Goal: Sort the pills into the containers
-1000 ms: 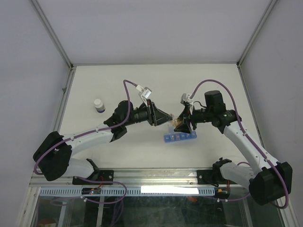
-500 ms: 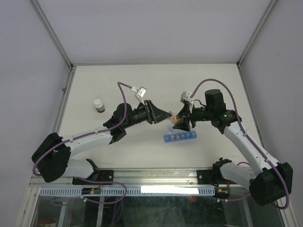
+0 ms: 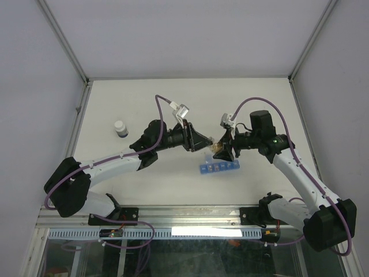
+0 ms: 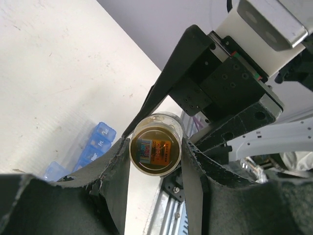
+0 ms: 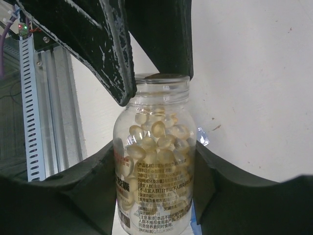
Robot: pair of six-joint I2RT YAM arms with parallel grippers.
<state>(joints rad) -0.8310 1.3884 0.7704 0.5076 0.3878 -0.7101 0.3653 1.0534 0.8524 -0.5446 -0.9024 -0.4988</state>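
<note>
Robot lab – aluminium-framed white enclosure (image 3: 67, 46)

Bottle (image 5: 154, 161) label print illegible.

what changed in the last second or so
The left arm's wrist rolled and the left gripper edged right, closer to the mouth of the pill bottle. Nothing was taken or let go: the right gripper keeps the bottle clamped near the blue pill organiser, and the small white-capped bottle has not moved.

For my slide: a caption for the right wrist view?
Right claw grips a capped pill bottle; left claw at its mouth.
</note>
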